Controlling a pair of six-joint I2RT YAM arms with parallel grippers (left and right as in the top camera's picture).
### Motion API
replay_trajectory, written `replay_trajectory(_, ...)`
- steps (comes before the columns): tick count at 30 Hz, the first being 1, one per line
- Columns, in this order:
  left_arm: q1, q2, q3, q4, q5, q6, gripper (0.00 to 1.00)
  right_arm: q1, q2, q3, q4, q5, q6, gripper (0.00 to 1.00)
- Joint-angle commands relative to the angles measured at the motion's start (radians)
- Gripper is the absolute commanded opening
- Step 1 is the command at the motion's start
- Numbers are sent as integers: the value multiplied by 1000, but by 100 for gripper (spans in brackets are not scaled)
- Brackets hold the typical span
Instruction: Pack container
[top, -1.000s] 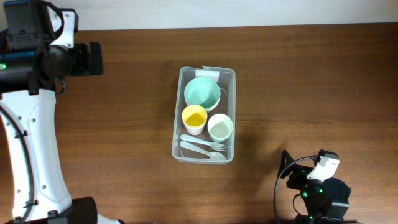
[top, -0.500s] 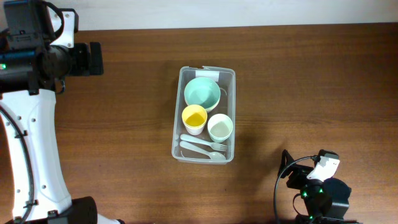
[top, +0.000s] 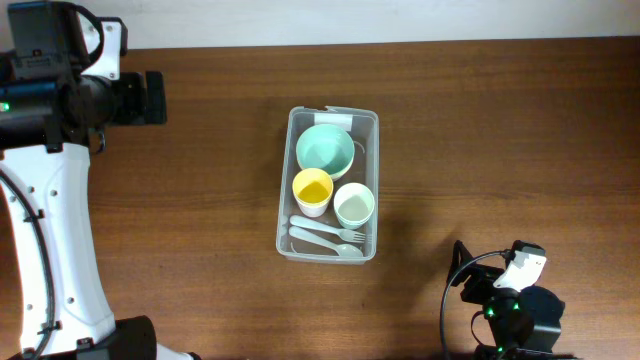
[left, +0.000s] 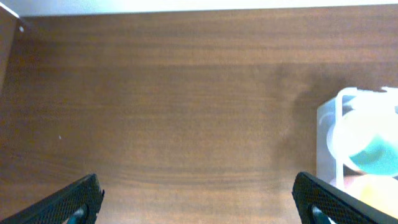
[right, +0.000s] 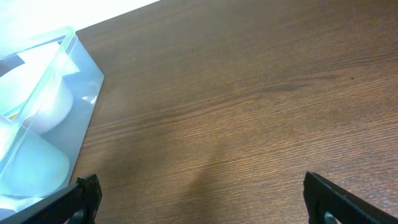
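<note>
The clear rectangular container stands at the middle of the table with its white label at the far short end. Inside it are a teal bowl, a yellow cup, a pale green cup and pale utensils. The container also shows at the right edge of the left wrist view and at the left edge of the right wrist view. My left gripper is open and empty, far left of the container. My right gripper is open and empty, to the container's near right.
The left arm rises along the table's left side, its wrist at the far left. The right arm is folded at the near right edge. A pale wall runs along the table's far edge.
</note>
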Motion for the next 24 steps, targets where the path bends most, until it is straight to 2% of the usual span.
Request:
replay_trajectory(1, 4, -21, -4, -11, -19, -2, 100, 5, -13, -7, 3, -9, -7, 99)
replay_trajectory(4, 3, -72, -21, 92, 14, 13, 100, 5, -13, -7, 3, -9, -7, 99)
replay_trajectory(7, 3, -168, -117, 224, 163, 170, 100, 5, -13, -7, 3, -9, -7, 99)
replay_trajectory(9, 3, -300, -294, 371, 192, 225, 100, 5, -13, -7, 3, -9, -7, 99)
replay_trajectory(14, 3, -603, -732, 615, 192, 269, 100, 5, -13, -7, 3, -9, -7, 99)
replay_trajectory(18, 3, -839, -1067, 742, 191, 289, 100, 5, -13, -7, 3, -9, -7, 99)
replay_trajectory(24, 3, -1086, -1382, 806, 197, 288, 100, 5, -13, -7, 3, -9, -7, 99)
